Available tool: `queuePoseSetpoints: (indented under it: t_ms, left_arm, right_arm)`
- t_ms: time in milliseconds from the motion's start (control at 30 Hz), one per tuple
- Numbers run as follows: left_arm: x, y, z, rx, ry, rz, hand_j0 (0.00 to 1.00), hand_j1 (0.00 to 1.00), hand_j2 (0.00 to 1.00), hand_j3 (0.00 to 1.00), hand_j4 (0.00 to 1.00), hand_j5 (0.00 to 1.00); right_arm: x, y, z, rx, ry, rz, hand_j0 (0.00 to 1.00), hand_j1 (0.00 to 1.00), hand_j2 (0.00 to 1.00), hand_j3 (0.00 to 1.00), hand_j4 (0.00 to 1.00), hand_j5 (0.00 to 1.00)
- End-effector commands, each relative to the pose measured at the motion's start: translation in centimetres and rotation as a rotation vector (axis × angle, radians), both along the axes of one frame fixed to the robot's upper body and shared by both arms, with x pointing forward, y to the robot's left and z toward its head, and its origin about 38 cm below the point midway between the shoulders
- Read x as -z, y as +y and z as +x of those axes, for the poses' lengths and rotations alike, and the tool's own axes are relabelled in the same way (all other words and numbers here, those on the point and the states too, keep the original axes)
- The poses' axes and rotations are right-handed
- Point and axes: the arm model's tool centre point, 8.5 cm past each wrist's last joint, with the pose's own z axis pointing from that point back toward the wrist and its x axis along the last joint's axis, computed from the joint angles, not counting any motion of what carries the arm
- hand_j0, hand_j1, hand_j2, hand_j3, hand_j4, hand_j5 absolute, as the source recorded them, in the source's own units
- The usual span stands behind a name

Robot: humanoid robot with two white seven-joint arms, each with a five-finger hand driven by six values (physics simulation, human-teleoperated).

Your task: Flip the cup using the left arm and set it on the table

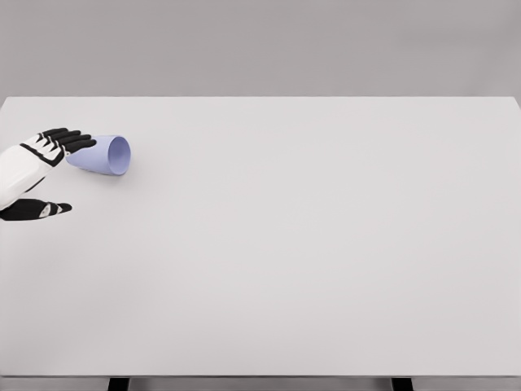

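A pale blue cup [104, 155] lies on its side on the white table [309, 244] at the far left, its open mouth turned to the right. My left hand [59, 173] comes in from the left edge just behind the cup's base. Its black fingers [67, 139] stretch over the base end of the cup, and the thumb [45, 209] points right, lower down and apart from the cup. The hand is open and spread, holding nothing. The right arm is out of view.
The table's far edge [260, 98] runs across the top and its near edge [260, 376] along the bottom. Two dark table legs [119, 384] show under the near edge.
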Motion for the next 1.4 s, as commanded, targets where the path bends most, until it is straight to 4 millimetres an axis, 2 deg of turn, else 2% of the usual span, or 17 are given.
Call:
queuePoseSetpoints:
  t_ms: [0,300,367,433,567,633,700,733,867,1000,1033,1167,1233,1367]
  left_arm:
    - [-0.1,0.0,0.0,0.001,0.000,-0.005,1.00,1.00,1.00,1.00,1.00,1.00]
    - [-0.5,0.2,0.2,-0.003,-0.010,0.011,1.00,1.00,1.00,1.00,1.00,1.00]
    - [0.1,0.1,0.2,-0.004,-0.008,0.048,1.00,1.00,1.00,1.00,1.00,1.00]
    - [-0.9,0.5,0.9,-0.031,-0.054,0.022,1.00,1.00,1.00,1.00,1.00,1.00]
    - [-0.9,0.0,1.2,-0.006,-0.004,0.084,1.00,1.00,1.00,1.00,1.00,1.00]
    - [-1.8,-0.3,2.1,0.032,0.074,0.150,1.00,1.00,1.00,1.00,1.00,1.00]
    - [-2.0,-0.7,2.4,0.102,0.226,0.219,1.00,1.00,1.00,1.00,1.00,1.00]
    - [-3.5,-1.1,3.2,0.118,0.197,0.193,1.00,1.00,1.00,1.00,1.00,1.00]
    - [-4.2,-1.4,3.5,0.121,0.183,0.177,1.00,1.00,1.00,1.00,1.00,1.00]
    - [-5.4,-1.4,5.8,-0.006,0.217,0.119,1.00,1.00,1.00,1.00,1.00,1.00]
    - [-6.3,-1.5,6.5,-0.005,0.201,0.112,1.00,1.00,1.00,1.00,1.00,1.00]
    - [-3.1,-1.7,9.4,-0.109,0.353,0.082,1.00,1.00,1.00,1.00,1.00,1.00]
    - [-1.5,-2.0,10.0,-0.189,0.432,0.045,1.00,1.00,1.00,1.00,1.00,1.00]
    - [0.0,-1.9,10.2,-0.230,0.492,0.038,1.00,1.00,1.00,1.00,1.00,1.00]
  right_arm:
    - [0.0,0.0,0.0,-0.002,0.002,0.001,1.00,1.00,1.00,1.00,1.00,1.00]
    - [0.0,0.0,0.0,-0.003,0.000,0.000,1.00,1.00,1.00,1.00,1.00,1.00]
    - [0.0,0.0,0.0,-0.002,0.000,0.000,1.00,1.00,1.00,1.00,1.00,1.00]
    - [0.0,0.0,0.0,-0.002,0.000,0.000,1.00,1.00,1.00,1.00,1.00,1.00]
    - [0.0,0.0,0.0,0.000,0.000,0.000,1.00,1.00,1.00,1.00,1.00,1.00]
    - [0.0,0.0,0.0,-0.002,0.000,0.000,1.00,1.00,1.00,1.00,1.00,1.00]
    - [0.0,0.0,0.0,0.000,0.000,0.000,1.00,1.00,1.00,1.00,1.00,1.00]
    - [0.0,0.0,0.0,0.000,0.000,0.000,1.00,1.00,1.00,1.00,1.00,1.00]
    - [0.0,0.0,0.0,0.000,0.000,0.000,1.00,1.00,1.00,1.00,1.00,1.00]
    - [0.0,0.0,0.0,0.000,0.000,0.000,1.00,1.00,1.00,1.00,1.00,1.00]
    - [0.0,0.0,0.0,-0.002,0.000,0.000,1.00,1.00,1.00,1.00,1.00,1.00]
    - [0.0,0.0,0.0,0.000,-0.001,0.000,1.00,1.00,1.00,1.00,1.00,1.00]
    - [0.0,0.0,0.0,-0.002,0.000,0.000,1.00,1.00,1.00,1.00,1.00,1.00]
    - [0.0,0.0,0.0,-0.002,0.000,0.000,1.00,1.00,1.00,1.00,1.00,1.00]
